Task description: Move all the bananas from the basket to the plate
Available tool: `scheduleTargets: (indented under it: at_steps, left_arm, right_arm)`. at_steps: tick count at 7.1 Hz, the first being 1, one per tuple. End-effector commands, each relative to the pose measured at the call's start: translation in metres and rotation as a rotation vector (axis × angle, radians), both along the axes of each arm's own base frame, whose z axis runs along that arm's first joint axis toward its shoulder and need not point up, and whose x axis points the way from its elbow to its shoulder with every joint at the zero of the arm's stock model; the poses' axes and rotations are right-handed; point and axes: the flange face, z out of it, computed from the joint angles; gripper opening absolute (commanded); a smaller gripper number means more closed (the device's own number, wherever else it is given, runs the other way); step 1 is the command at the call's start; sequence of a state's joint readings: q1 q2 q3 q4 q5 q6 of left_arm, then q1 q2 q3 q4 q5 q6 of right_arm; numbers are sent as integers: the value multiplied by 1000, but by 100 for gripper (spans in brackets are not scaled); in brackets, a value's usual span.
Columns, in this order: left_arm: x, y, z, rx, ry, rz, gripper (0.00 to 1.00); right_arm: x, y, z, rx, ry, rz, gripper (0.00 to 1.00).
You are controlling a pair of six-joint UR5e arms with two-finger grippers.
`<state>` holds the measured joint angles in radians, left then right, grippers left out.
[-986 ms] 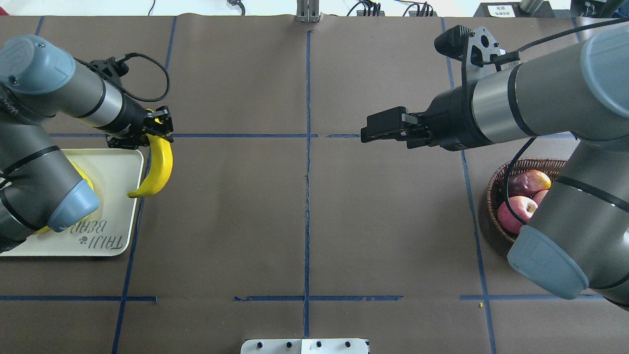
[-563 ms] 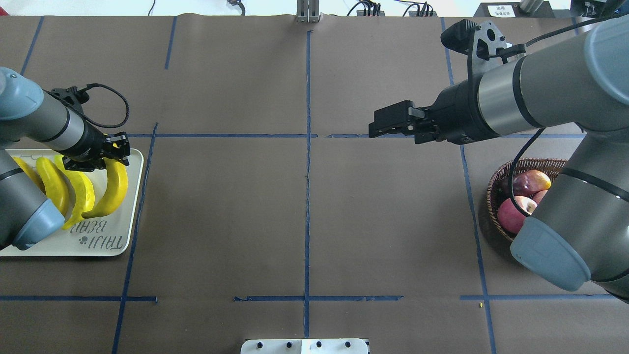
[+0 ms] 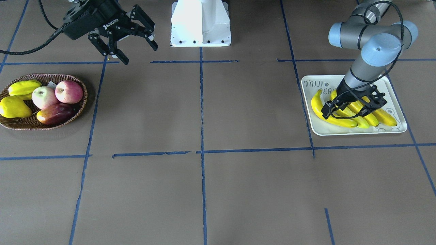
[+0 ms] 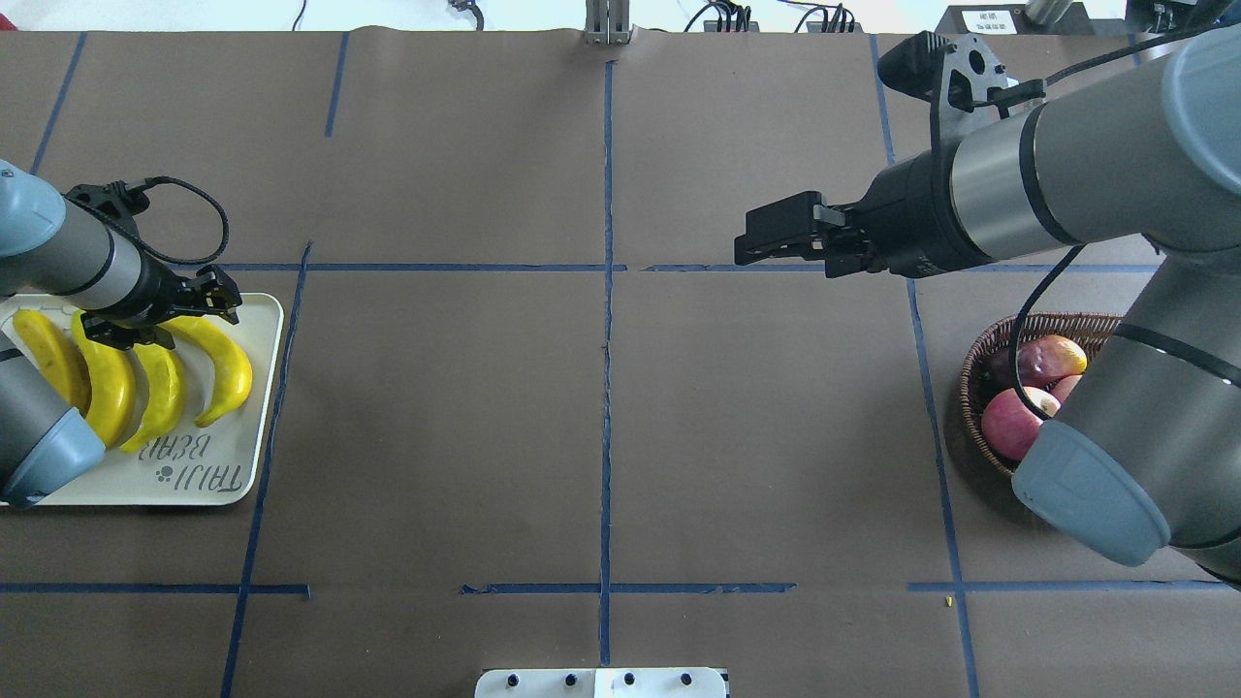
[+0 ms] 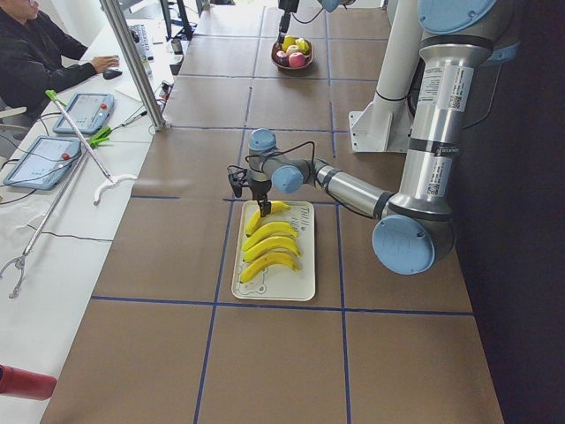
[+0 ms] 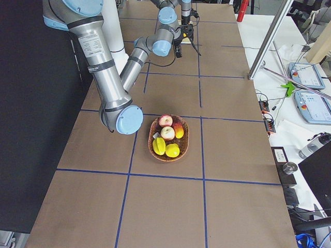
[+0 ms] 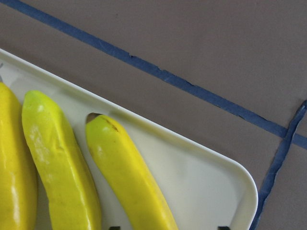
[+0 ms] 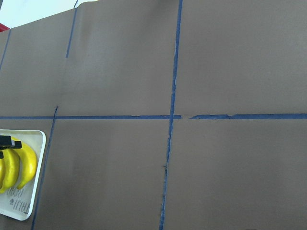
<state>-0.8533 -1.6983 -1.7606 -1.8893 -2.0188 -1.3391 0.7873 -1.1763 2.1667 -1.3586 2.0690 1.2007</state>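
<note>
Four yellow bananas (image 4: 225, 364) lie side by side on the whitish plate (image 4: 264, 407); they also show in the front view (image 3: 328, 117) and the left side view (image 5: 269, 243). My left gripper (image 4: 170, 320) is low over their far ends, open and straddling them (image 3: 352, 107). In the left wrist view the nearest banana (image 7: 129, 182) lies free on the plate (image 7: 206, 182) between the fingertips (image 7: 112, 228). My right gripper (image 3: 139, 54) (image 4: 747, 247) is open and empty, high above the table left of the basket. The wicker basket (image 3: 81, 105) holds no bananas.
The basket (image 4: 974, 373) holds two red-pink apples (image 3: 68, 92), a dark red mango and plump yellow fruits (image 3: 13, 107). My right arm's elbow (image 4: 1086, 504) hangs over it. A white base plate (image 3: 201, 23) stands at the robot's edge. Blue tape lines cross the brown table.
My left gripper carried the fourth banana left over the plate, lowered it beside the other three and let go. My right gripper drifted slightly right and away.
</note>
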Motion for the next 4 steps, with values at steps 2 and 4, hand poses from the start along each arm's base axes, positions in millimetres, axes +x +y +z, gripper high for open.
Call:
scheduleTargets:
  at_steps: [2,4]
  left_arm:
    - [-53,-12,-42,78,44,-59,100]
    - [-130,-35,-20,264,-55,147,100]
  right_arm:
    - [59,-40,54,49,230,-57,100]
    - [133,-71,128,96,380,-132,100]
